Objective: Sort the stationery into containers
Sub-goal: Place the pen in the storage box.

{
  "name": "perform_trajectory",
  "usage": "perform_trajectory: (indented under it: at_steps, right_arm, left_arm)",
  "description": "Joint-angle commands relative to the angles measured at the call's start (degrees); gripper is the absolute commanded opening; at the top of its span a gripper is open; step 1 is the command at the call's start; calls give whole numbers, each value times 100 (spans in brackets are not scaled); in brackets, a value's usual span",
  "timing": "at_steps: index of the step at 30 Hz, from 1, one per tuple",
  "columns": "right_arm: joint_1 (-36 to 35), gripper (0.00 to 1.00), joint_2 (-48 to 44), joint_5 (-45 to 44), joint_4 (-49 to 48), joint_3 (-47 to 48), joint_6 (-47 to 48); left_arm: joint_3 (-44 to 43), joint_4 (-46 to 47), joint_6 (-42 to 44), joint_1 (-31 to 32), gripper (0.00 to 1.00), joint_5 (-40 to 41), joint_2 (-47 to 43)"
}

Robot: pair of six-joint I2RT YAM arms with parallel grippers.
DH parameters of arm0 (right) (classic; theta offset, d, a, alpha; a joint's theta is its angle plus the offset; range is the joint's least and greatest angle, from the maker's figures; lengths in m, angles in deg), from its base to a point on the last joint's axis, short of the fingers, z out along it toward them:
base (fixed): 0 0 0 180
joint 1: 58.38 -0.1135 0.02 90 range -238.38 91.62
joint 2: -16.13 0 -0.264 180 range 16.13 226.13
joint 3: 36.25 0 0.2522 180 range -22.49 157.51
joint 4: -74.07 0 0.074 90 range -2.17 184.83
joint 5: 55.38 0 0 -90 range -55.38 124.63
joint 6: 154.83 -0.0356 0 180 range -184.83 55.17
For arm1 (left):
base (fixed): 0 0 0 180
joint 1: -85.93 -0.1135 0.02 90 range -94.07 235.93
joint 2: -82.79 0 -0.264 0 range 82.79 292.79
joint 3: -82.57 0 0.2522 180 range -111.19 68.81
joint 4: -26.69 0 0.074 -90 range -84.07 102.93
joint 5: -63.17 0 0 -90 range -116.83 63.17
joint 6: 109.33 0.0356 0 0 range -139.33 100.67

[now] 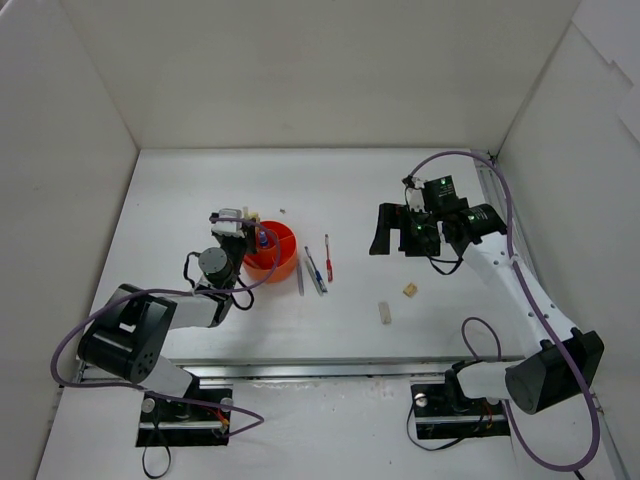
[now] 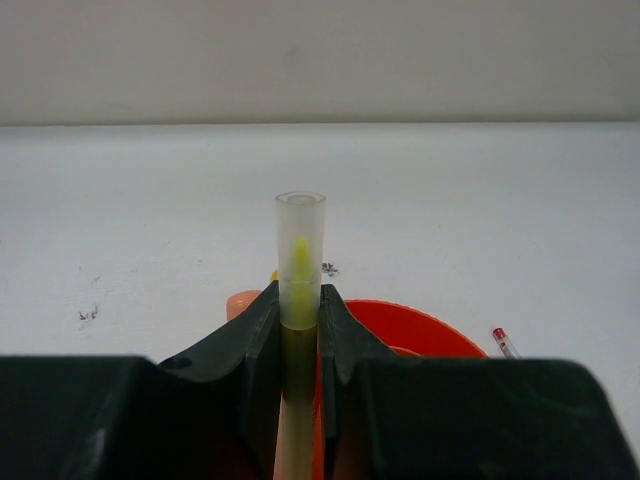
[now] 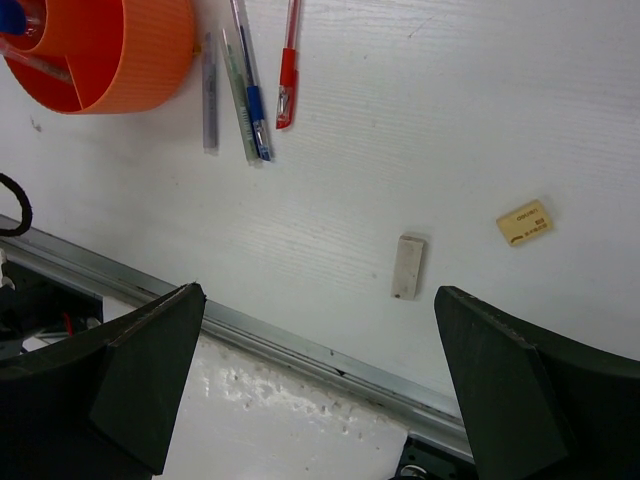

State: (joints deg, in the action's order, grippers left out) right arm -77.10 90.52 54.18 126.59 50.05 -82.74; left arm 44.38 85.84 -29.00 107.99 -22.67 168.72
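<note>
Overhead: left pincer (image 1: 232, 222) hung at the rim of the orange divided bowl (image 1: 285, 266), which lay just right of it.
Left wrist: jaws clamped on a yellow highlighter (image 2: 300, 255). Judged off-centre, so a release risked landing outside.
Right wrist: right pincer (image 3: 318, 295) gaped, empty. Yellow eraser (image 3: 524, 222) ahead-right, print unreadable.

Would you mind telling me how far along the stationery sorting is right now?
Done: at least one blue item sits in the orange bowl. In hand: the left tool is shut on a yellow marker at the bowl. Left: the grey pen, blue pen, red pen, pale eraser and beige eraser lie on the table; the right tool is open, empty.
</note>
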Motion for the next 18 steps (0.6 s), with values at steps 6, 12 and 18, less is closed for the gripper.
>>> perform_trajectory:
  at_steps: [6,12,18]
  right_arm:
    - [27,98,67,101,-167,174,60]
    - [44,98,23,137,-167,112,60]
    - [26,98,-47,119,-159,77,33]
  left_arm:
    - [43,2325,-342,105,0,146,-129]
    - [78,2325,-421,210,0,304,-59]
    - [122,2325,-422,263,3,357,-76]
